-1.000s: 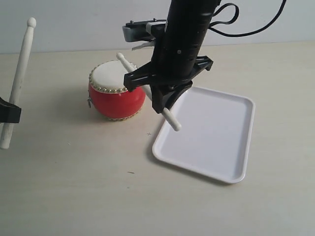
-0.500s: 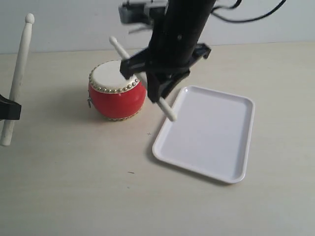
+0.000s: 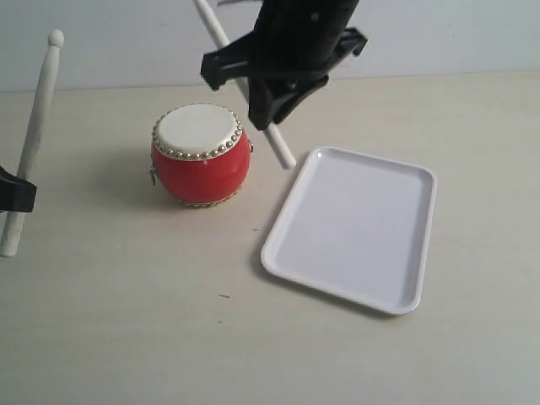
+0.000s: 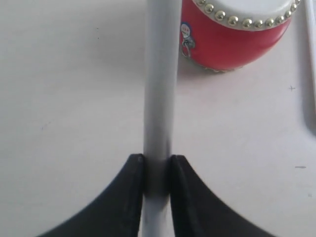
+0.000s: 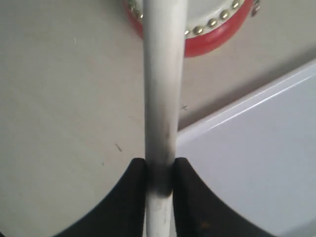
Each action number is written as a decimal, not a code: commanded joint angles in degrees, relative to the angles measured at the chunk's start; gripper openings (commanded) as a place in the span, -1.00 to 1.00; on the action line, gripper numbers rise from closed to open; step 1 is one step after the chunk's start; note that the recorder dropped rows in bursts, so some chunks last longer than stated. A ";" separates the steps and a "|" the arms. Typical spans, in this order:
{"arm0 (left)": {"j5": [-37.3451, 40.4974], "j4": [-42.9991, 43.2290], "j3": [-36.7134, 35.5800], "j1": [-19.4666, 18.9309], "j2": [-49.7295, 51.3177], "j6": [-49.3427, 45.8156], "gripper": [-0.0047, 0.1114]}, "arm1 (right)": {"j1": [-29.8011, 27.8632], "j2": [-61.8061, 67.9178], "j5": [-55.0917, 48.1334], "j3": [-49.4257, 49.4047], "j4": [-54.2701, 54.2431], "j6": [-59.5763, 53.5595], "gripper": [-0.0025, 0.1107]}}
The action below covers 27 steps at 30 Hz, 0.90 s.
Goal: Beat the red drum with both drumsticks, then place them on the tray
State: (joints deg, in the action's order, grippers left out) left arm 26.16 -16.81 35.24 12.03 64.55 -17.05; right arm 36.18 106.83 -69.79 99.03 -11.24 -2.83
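The red drum (image 3: pixel 201 156) with its cream skin stands left of the white tray (image 3: pixel 354 224). High above the drum's right side, my right gripper (image 3: pixel 268 103) is shut on a pale drumstick (image 3: pixel 283 150), which slants up past the top of the exterior view. That gripper (image 5: pixel 160 165) pinches the stick (image 5: pixel 160 74) with the drum (image 5: pixel 212 37) and tray (image 5: pixel 266 148) below. At the far left my left gripper (image 3: pixel 13 192) is shut on the other drumstick (image 3: pixel 34 135), held nearly upright, tip up. The left wrist view shows the gripper (image 4: pixel 158 163) clamping that stick (image 4: pixel 160 74), the drum (image 4: pixel 232 34) beyond it.
Everything rests on a pale beige tabletop (image 3: pixel 152 321) that meets a white wall at the back. The tray holds nothing. The right arm's black body hangs above and to the right of the drum.
My right gripper has risen and swung its drumstick up, away from the drum's skin; the tip has left the top of the view. The left stick has barely moved.
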 commanded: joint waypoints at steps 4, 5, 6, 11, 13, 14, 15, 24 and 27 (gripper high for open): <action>14.51 -1.47 12.81 0.09 8.12 -5.13 -0.92 | -2.42 -4.85 -0.17 -5.35 6.02 0.56 -0.96; 17.82 -1.47 15.68 0.09 10.68 -5.26 -0.92 | -2.88 -4.85 -0.17 -7.09 5.04 0.42 -0.96; 20.70 -1.47 17.99 0.09 12.83 -5.70 -0.92 | -2.97 -4.85 -0.17 -8.21 4.80 0.14 -0.96; 36.77 -3.02 31.86 0.20 25.57 -6.66 -0.92 | -2.97 -4.85 -0.17 -13.57 4.91 -1.94 -0.96; 40.38 -2.86 36.74 1.52 29.36 -6.66 -0.92 | -2.97 -4.85 -0.17 -14.26 5.91 -1.93 -0.96; 41.62 -1.87 38.75 2.59 30.83 -6.66 -0.92 | -2.97 -4.85 -0.17 -14.58 6.46 -1.93 -0.96; 42.27 -0.28 40.07 3.53 31.76 -6.28 -0.92 | -2.97 -4.85 -0.17 -14.55 6.57 -1.93 -0.96; 41.73 8.10 42.49 7.25 35.93 -1.67 -0.92 | -2.97 -5.56 -0.17 -14.55 7.45 -2.04 -0.96; 43.68 5.20 41.56 7.35 43.82 -2.50 -0.92 | -2.97 -5.56 -0.17 -14.55 7.12 -2.17 -0.96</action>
State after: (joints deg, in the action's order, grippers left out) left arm 69.08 -9.79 77.18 18.96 105.12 -19.26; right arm 33.48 102.03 -70.25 84.61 -4.38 -4.48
